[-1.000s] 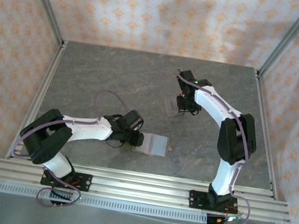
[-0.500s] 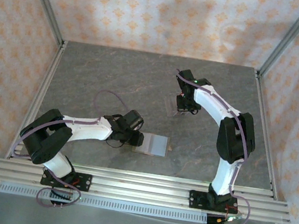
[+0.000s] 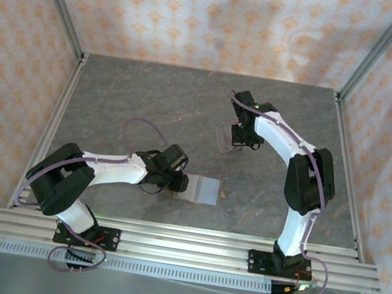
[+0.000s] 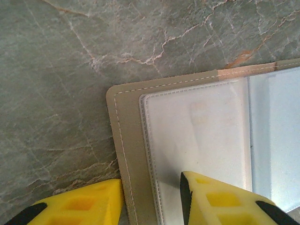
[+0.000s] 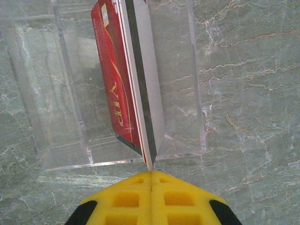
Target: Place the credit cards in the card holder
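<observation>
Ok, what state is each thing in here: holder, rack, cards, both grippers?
Olive-brown flat card holder: lying open, grey inside up.
Clear plastic slotted rack: standing on the table.
Red and dark thin credit cards: upright in the rack.
Left gripper: fingers apart, one resting on the holder's inside.
Right gripper: fingers shut and empty by the cards' near edge.

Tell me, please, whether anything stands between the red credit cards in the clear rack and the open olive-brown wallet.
Nothing visible lies on the grey marble table between rack and wallet; the left gripper's yellow finger rests on its clear sleeve.
</observation>
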You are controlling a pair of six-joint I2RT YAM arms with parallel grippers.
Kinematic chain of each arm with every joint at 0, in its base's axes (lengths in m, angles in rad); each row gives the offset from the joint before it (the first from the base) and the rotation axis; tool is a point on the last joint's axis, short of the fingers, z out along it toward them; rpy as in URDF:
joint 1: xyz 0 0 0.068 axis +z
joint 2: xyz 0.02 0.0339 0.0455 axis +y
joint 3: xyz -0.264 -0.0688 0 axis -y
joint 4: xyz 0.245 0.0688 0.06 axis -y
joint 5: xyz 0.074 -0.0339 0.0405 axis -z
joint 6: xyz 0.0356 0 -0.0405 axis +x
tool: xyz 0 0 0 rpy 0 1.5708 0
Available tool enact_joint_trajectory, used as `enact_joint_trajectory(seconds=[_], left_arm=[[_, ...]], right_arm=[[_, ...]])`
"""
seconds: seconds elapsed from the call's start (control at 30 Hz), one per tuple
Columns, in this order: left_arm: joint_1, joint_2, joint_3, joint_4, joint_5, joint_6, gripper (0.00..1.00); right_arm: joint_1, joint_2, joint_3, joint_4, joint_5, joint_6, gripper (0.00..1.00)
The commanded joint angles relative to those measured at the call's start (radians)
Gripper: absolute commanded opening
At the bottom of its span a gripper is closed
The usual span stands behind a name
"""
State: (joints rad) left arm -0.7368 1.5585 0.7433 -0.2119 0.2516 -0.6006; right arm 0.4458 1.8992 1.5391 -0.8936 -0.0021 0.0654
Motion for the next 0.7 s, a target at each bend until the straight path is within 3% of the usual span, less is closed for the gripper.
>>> enact_joint_trajectory(seconds=[0.0,0.23,0.33,0.4,0.67], left_arm=[[0.017,0.013,-0.018,-0.014,-0.042,0.004,0.39],[0.017,0.011,-0.019,-0.01,-0.039,0.002,0.39],[0.017,0.006,-0.024,-0.009,-0.04,0.004,0.39],[0.017,0.008,-0.026,-0.01,-0.04,0.003,0.39],[0.019,0.014,-0.019,-0.013,-0.041,0.005,0.39]], right_arm=[[-0.005,-0.076,-0.007,-0.008,0.046,-0.002,0.0],[-0.005,-0.097,-0.01,-0.013,0.058,0.005,0.0],[-0.005,-0.071,-0.002,-0.027,0.057,0.002,0.14],[-0.005,-0.056,0.003,-0.032,0.057,-0.001,0.17],[-0.005,-0.01,0.026,-0.048,0.042,-0.025,0.17]])
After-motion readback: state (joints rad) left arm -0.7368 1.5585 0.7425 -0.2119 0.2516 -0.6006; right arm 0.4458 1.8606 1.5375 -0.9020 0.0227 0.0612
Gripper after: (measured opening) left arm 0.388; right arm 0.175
